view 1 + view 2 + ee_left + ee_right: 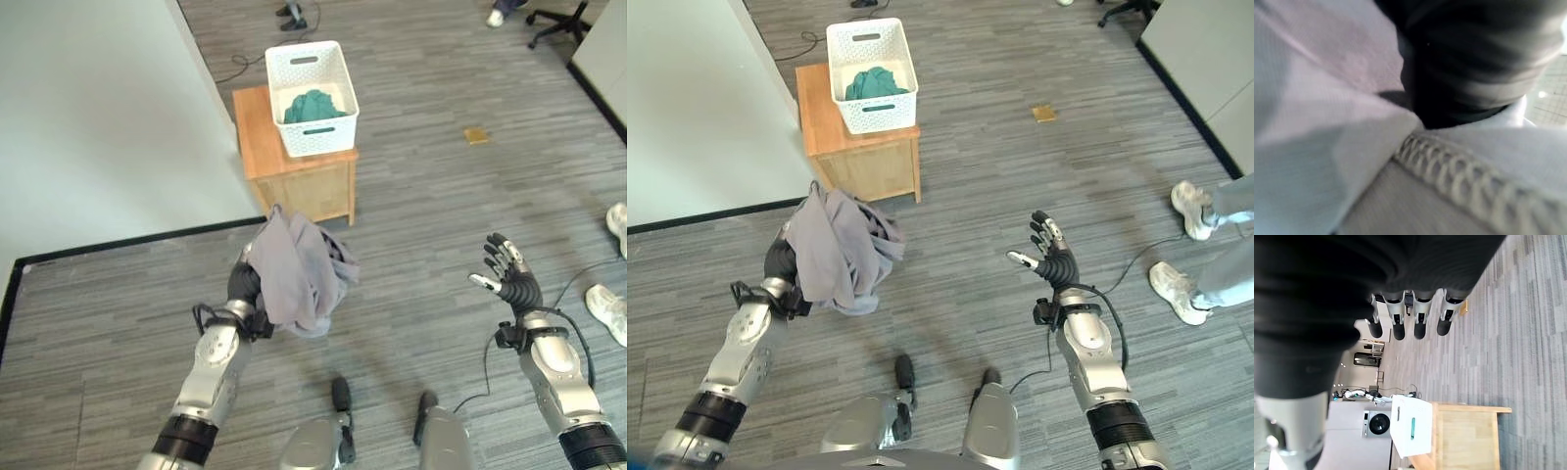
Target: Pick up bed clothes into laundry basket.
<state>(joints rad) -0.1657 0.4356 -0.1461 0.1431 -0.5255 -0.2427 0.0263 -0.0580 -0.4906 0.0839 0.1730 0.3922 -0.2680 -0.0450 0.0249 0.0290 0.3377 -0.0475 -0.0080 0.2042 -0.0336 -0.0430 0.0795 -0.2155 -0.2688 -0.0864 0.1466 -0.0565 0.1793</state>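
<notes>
Near the white wall, the left hand (245, 284) lifts grey clothes (299, 269), its grip hidden by cloth, for the far basket (312, 98); right hand (505, 269) is held out open

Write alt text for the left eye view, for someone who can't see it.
The robot's left hand holds up a bunched grey garment above the grey carpet, its fingers hidden in the cloth, while the right hand is raised open and empty. Ahead, a white laundry basket with a teal cloth inside sits on a small wooden cabinet beside a white wall.
</notes>
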